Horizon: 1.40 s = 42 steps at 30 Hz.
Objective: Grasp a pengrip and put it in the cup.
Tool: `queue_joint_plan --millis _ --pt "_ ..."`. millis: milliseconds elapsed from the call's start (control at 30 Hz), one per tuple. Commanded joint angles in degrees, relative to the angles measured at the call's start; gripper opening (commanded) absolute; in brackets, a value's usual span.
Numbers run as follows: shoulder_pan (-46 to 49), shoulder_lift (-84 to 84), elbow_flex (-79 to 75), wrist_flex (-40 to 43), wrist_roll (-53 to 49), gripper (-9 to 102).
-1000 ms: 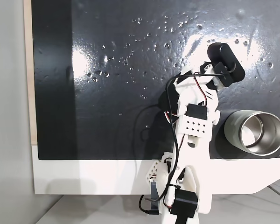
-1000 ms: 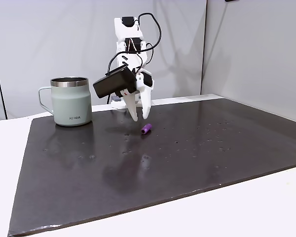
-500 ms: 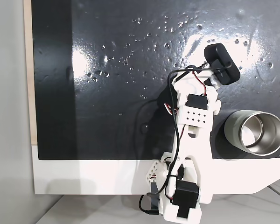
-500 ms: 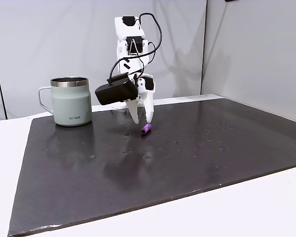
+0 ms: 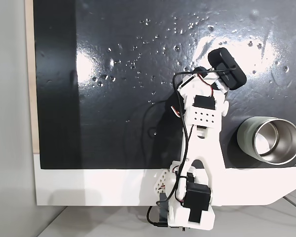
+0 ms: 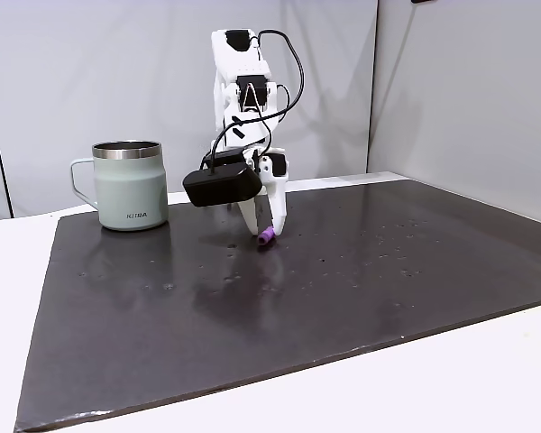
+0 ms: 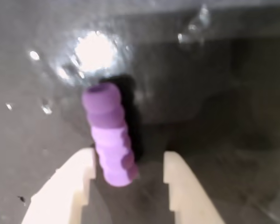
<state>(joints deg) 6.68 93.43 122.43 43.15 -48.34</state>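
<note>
The pengrip (image 7: pixel 109 135) lies on the dark mat (image 6: pixel 361 271), a ridged light-purple tube seen lengthwise in the wrist view, its open end pointing away from the camera and its near end sitting between the two pale fingertips (image 7: pixel 74 179) of the end effector (image 7: pixel 128 163). It lies close against the left fingertip in that view, with a gap between it and the right one, so the end effector is spread apart around the pengrip, not clamped on it. In the side fixed view the pengrip (image 6: pixel 266 237) rests on the mat right at the tips of the end effector (image 6: pixel 263 230), which points steeply down from the white arm (image 6: pixel 243 81), with a black camera (image 6: pixel 221 185) hanging just to the left of it. The cup (image 6: pixel 131 185) stands upright on the mat well to the left of the pengrip in this view, handle turned left, with small lettering on its grey-green wall. In the top fixed view the cup (image 5: pixel 269 140) sits at the mat's right edge, its shiny inside visible, just right of the arm (image 5: pixel 202 118), whose body hides the pengrip. The mat (image 5: pixel 113 98) shows glossy glare and small specks, and lies on a white table (image 6: pixel 433 388).
</note>
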Motion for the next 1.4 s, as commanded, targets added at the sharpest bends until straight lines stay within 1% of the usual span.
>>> queue_joint_plan --millis 0,133,267,400,467,533,667,833,1133,1267,1367 --pt "0.35 -0.79 -3.43 0.7 -1.58 19" --pt "0.44 -2.11 -3.43 0.7 -2.29 19" --pt "0.53 -2.64 -3.6 0.7 -2.72 17" --pt "0.62 -2.9 -3.69 0.7 -3.16 10" --pt "0.62 -3.08 -3.69 0.7 -3.43 5" --pt "0.7 -3.25 -3.69 0.7 -3.69 3" --pt "0.7 -3.25 -3.78 0.7 -4.13 0" --pt "0.09 -0.35 -3.87 1.58 -3.52 0" --pt "-5.1 14.94 -6.5 13.62 -0.35 0" --pt "-6.77 22.76 -7.29 19.78 -0.09 0" --pt "-7.03 27.86 -8.88 25.14 -2.02 0"
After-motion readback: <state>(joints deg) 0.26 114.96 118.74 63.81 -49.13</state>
